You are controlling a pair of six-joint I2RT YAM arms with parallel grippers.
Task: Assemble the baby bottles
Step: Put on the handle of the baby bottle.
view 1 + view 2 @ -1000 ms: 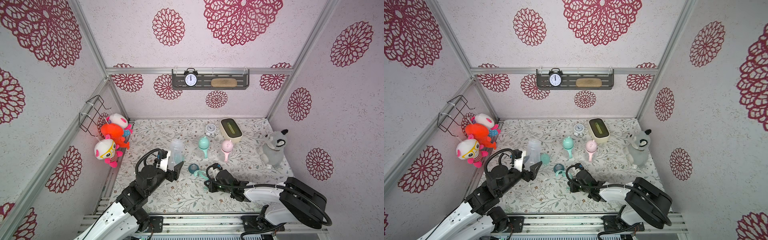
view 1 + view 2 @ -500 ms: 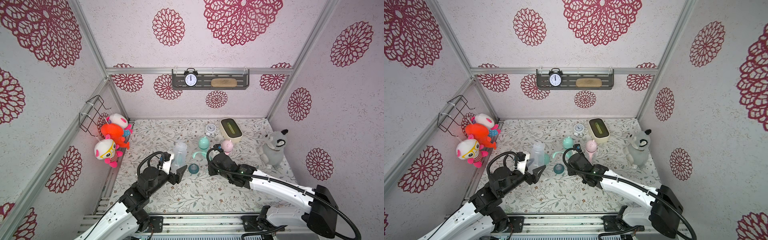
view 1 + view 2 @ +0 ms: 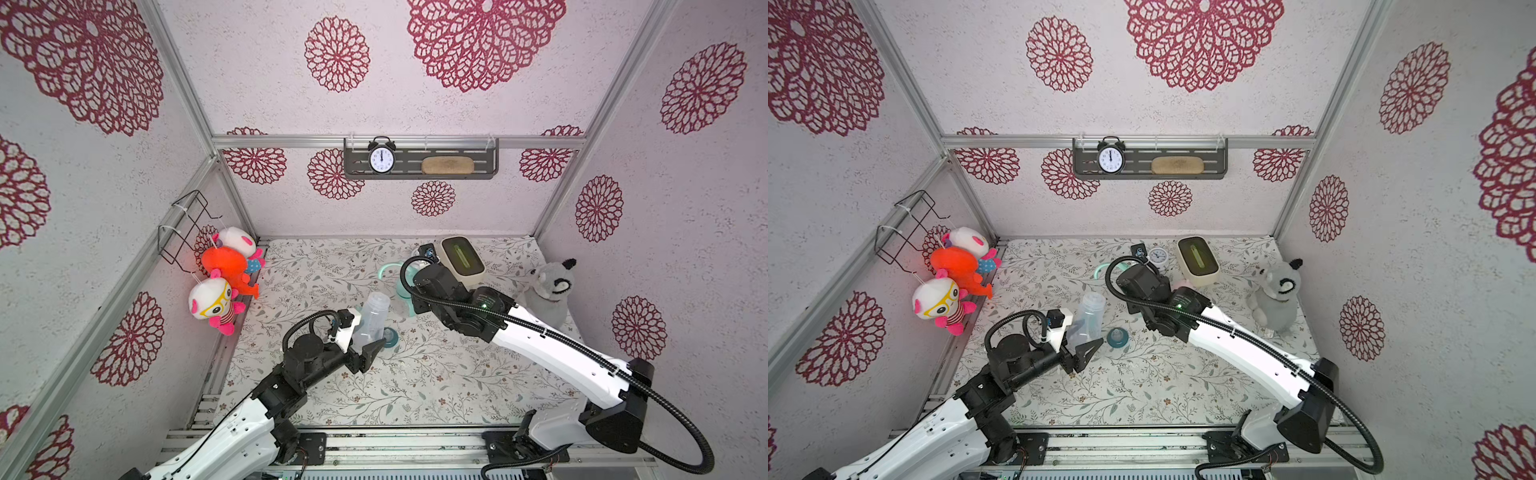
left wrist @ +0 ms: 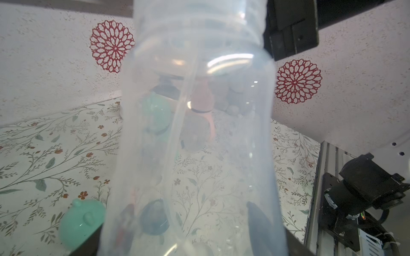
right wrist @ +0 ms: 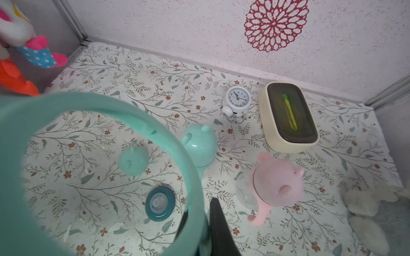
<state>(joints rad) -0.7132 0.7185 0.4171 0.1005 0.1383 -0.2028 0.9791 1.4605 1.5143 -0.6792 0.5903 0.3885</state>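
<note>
Since a second ago my right gripper [image 5: 199,209] has lifted off the front of the floral mat [image 3: 415,386] and swung toward the back wall with the mint handle ring [image 5: 106,104] in its grasp. My left gripper [image 3: 365,338] has nudged the clear bottle [image 3: 375,309] a little toward the middle. In both top views my left jaws are clamped on the lower body of that bottle, its open neck uppermost, and the teal nipple collar [image 3: 389,335] lies on the mat just beside it. My right fingertips hide under the wrist there, with only an arc of the ring showing near the white clock [image 3: 1158,257] and the cream box [image 3: 461,259], while the grey plush [image 3: 548,291] sits by the right wall. From my left wrist the bottle fills the middle of the view between my fingers, a loose mint cap [image 4: 82,219] rests on the mat beside it, and the collar is a blur through the plastic. From my right wrist my jaws are closed on the ring's band, which hangs above the mat. Seen through the ring, the collar and the mint cap lie apart from each other, and the capped mint bottle [image 5: 198,146] stands beyond them. The capped pink bottle [image 5: 277,179] is nearer the box, and it stands upright.
</note>
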